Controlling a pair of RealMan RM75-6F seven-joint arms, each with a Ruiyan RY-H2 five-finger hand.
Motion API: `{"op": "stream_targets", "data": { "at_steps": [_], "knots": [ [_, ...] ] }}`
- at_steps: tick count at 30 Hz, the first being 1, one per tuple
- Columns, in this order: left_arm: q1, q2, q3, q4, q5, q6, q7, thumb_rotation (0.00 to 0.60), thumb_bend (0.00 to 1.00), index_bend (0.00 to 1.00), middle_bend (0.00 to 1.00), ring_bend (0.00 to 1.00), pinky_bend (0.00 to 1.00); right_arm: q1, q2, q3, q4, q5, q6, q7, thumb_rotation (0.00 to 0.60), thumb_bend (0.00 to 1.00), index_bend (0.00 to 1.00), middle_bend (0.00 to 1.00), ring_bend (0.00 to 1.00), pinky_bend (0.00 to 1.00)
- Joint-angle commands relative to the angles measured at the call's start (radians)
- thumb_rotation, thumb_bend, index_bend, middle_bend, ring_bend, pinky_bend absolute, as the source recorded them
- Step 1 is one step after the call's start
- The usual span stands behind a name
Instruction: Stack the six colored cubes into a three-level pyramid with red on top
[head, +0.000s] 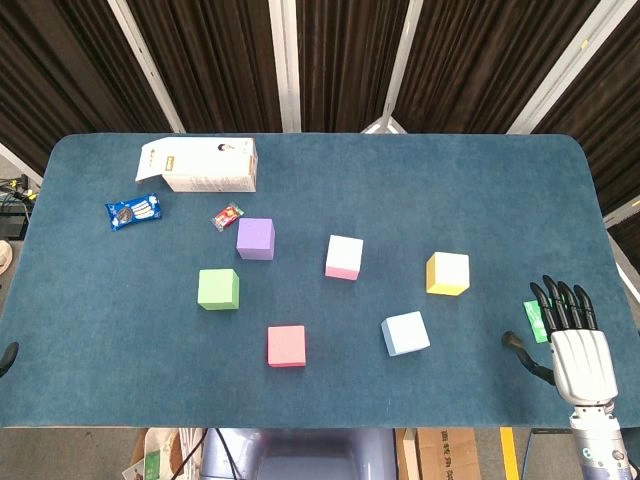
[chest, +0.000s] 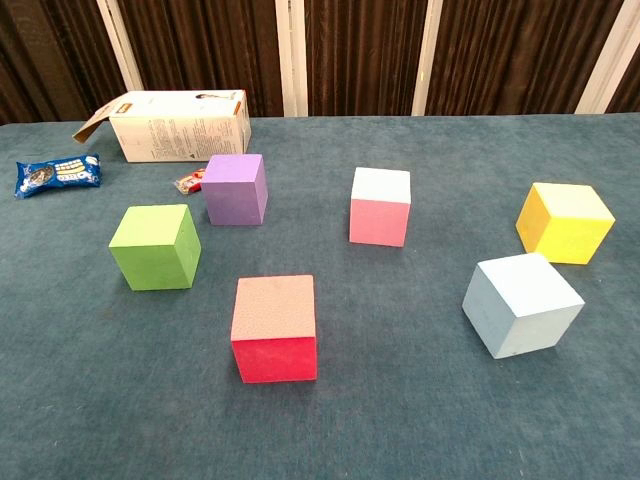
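Right hand (head: 577, 345) sits at the table's right edge, fingers straight and lying side by side, thumb out to the side, holding nothing. It partly covers one small green item (head: 535, 320). Left hand not visible except for a fingertip at the head view's left edge.

Six cubes, one per colour, all separate and flat on the blue table (head: 100, 340), nothing stacked:
- red cube (chest: 274, 328), nearest the front
- green cube (chest: 155, 246), left
- purple cube (chest: 235, 188), behind the green
- pink cube (chest: 380, 206), centre
- yellow cube (chest: 564, 222), right
- light blue cube (chest: 522, 304), front right

Clutter at back left: one white carton (chest: 178, 124) on its side with its flap open, one blue snack packet (chest: 57, 175), one small red wrapper (chest: 189, 181) just beside the purple cube.
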Motion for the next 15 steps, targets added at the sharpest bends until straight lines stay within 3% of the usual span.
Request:
{"op": "stream_targets", "data": {
  "at_steps": [1, 15],
  "knots": [
    [0.0, 0.0, 0.003, -0.001, 0.004, 0.0, 0.002, 0.6, 0.42, 0.15, 0.0, 0.0, 0.0, -0.002, 0.002, -0.003, -0.003, 0.001, -0.001, -0.003, 0.6, 0.2, 0.0, 0.0, 0.0, 0.0],
    [0.006, -0.001, 0.005, -0.003, 0.015, 0.015, 0.004, 0.6, 0.42, 0.15, 0.0, 0.0, 0.0, 0.001, 0.014, -0.007, -0.024, 0.032, -0.036, 0.006, 0.6, 0.2, 0.0, 0.0, 0.0, 0.0]
  ]
}}
